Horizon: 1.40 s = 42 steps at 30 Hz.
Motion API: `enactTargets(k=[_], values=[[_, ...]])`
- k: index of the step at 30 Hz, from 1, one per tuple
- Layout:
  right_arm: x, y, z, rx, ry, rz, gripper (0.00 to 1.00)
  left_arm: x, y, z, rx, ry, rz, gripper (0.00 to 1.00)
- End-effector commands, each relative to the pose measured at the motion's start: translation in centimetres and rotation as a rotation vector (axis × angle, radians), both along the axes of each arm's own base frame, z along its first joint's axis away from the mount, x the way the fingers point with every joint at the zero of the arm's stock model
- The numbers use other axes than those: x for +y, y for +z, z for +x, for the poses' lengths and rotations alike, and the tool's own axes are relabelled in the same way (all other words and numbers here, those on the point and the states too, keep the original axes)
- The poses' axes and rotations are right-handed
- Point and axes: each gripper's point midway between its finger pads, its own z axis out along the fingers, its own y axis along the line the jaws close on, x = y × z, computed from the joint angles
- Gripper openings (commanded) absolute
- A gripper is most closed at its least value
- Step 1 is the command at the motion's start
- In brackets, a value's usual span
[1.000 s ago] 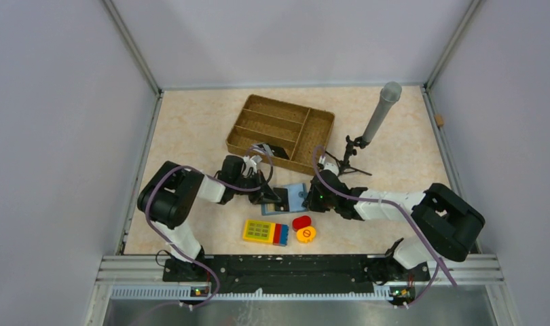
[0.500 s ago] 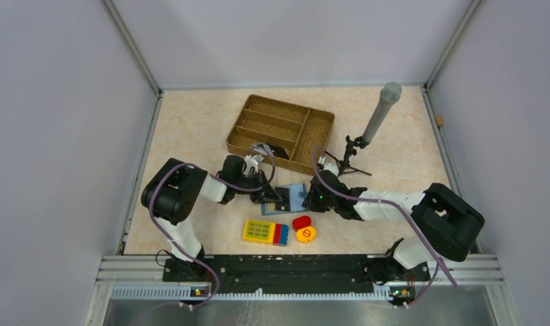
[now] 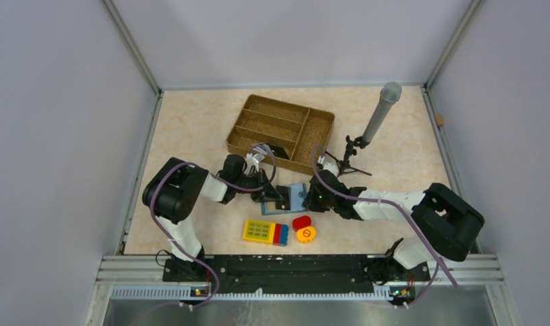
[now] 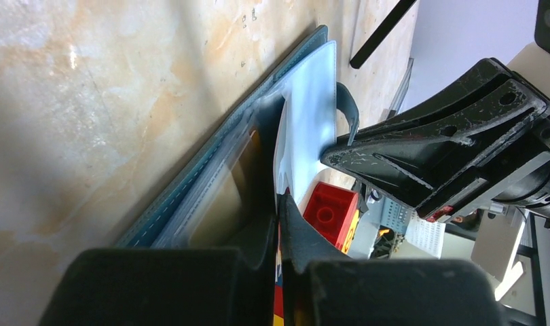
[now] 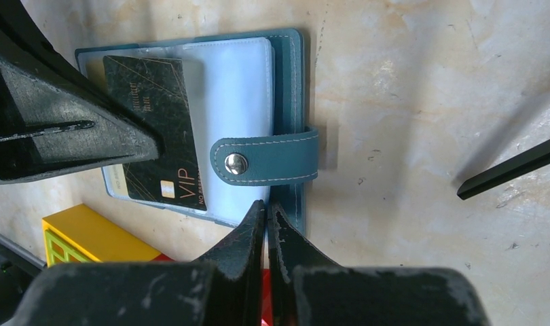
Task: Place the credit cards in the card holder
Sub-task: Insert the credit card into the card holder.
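Observation:
The teal card holder lies open on the table, its light blue pockets up and the snap tab folded across them. A black credit card marked VIP lies on top of a light blue pocket. My left gripper is shut, and its fingers touch the card's left edge. At the holder's near right edge my right gripper rests shut, with nothing held. A beige card shows in the holder beneath the black one.
A yellow keypad block, a red brick and a yellow disc lie just in front of the holder. The brown wicker tray stands behind it. A grey tube on a black tripod stands at the back right.
The left arm has edged slightly right toward the holder. Both grippers stay shut, and the holder has not visibly moved, but the black card has slid slightly right across it.

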Motion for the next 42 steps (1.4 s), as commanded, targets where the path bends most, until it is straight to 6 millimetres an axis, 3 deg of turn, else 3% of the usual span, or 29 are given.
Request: enactTargets(k=[1,12,18,22,31,36,42], values=[[1.6,1.4,0.5,-0.024,0.013,0.033,0.0,0.4,-1.5,1.1,-0.052,0.046,0.054,0.0],[1.6,1.6,0.3,-0.03,0.009,0.03,0.0,-0.8,-1.5,-0.3,-0.035,0.06,0.041,0.01],[1.0,2.1,0.5,-0.049,-0.017,0.025,0.0,-0.7,-1.8,-0.5,-0.052,0.07,0.155,0.16],[0.3,2.1,0.6,-0.058,-0.038,0.01,0.0,0.8,-1.9,0.4,-0.087,0.111,0.29,0.26],[0.2,2.1,0.7,-0.067,-0.049,0.006,0.0,2.2,-0.3,0.7,-0.139,0.108,0.404,0.47],[-0.2,1.8,0.4,-0.053,-0.046,-0.015,0.0,1.9,0.8,0.6,-0.155,0.097,0.4,0.49],[-0.2,1.7,0.4,-0.05,-0.045,-0.018,0.0,0.6,0.3,-0.9,-0.113,0.054,0.367,0.47]])
